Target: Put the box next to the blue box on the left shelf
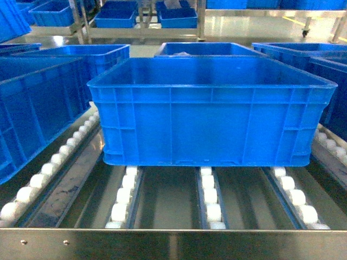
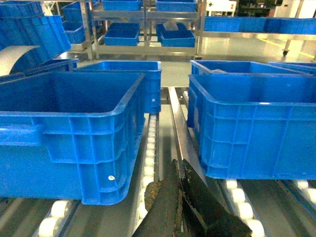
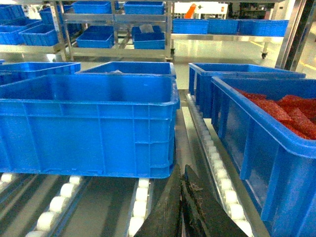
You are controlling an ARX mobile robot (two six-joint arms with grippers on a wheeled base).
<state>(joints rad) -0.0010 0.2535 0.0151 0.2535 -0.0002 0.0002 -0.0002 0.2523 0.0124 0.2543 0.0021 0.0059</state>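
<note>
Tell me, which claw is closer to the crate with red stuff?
Right. The right claw sits just left of that crate; the left claw is beyond the middle box, on its left.

Glossy ribbed plastic box (image 1: 211, 111), shiny metal shelf lip (image 1: 173, 244), white plastic rollers (image 1: 209, 197)

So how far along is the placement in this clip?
Mostly done, it seems: the box sits on the shelf's rollers, beside the neighbouring box on its left, apart. Nothing is held: the left hand and right hand are shut and clear of it. Possibly only backing away remains.
</note>
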